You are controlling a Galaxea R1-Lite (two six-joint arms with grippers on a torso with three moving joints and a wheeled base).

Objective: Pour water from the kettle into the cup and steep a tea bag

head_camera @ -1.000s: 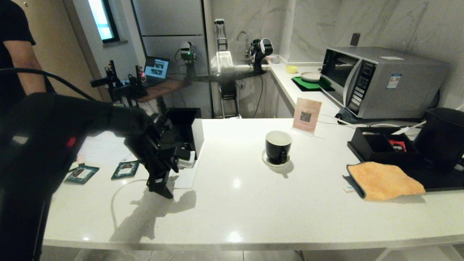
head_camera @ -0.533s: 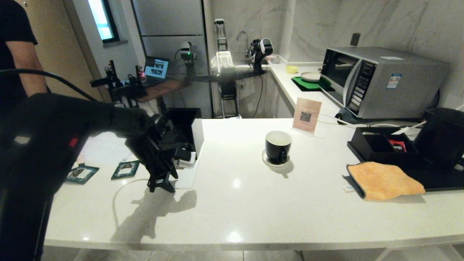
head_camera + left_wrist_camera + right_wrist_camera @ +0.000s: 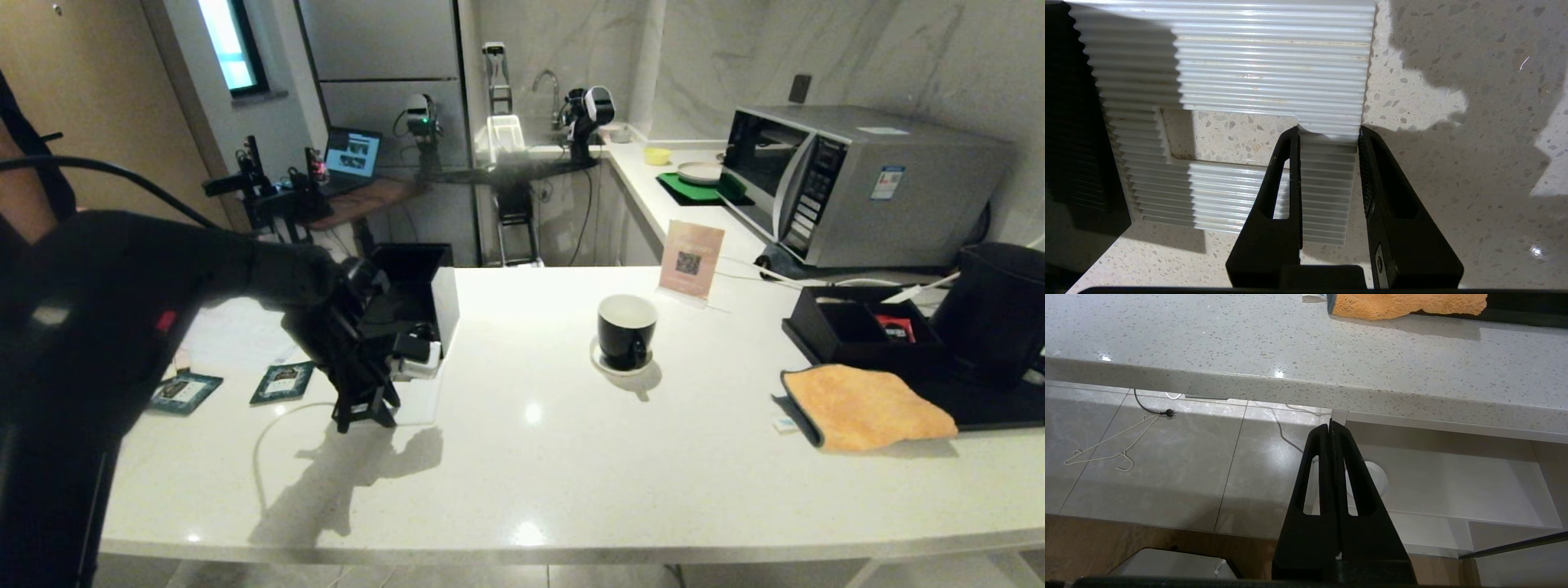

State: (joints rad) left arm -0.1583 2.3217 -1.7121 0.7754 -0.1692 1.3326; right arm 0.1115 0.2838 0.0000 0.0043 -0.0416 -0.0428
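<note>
The black cup (image 3: pixel 626 331) with a white inside stands on its white saucer (image 3: pixel 602 364) at mid-counter. The large matte black kettle (image 3: pixel 998 312) is at the far right. Two flat dark green tea bag sachets (image 3: pixel 282 382) lie at the left. My left gripper (image 3: pixel 363 418) points down at a white ribbed panel (image 3: pixel 418 402) lying flat beside a black and white box (image 3: pixel 415 296). In the left wrist view that gripper (image 3: pixel 1329 132) is shut on a narrow strip of the ribbed panel (image 3: pixel 1274 61), one finger on each edge. My right gripper (image 3: pixel 1331 425) hangs shut and empty above and just past the counter's front edge.
An orange cloth (image 3: pixel 865 407) and a black open-topped box (image 3: pixel 857 328) lie on a black tray by the kettle. A card stand (image 3: pixel 691 260) sits behind the cup, a microwave (image 3: pixel 857 184) at the back right. A person's arm (image 3: pixel 23 196) shows at the far left.
The left gripper's jaws have come together from wide open onto the ribbed strip; the arm itself stayed put. The person at the far left has drawn further out of view.
</note>
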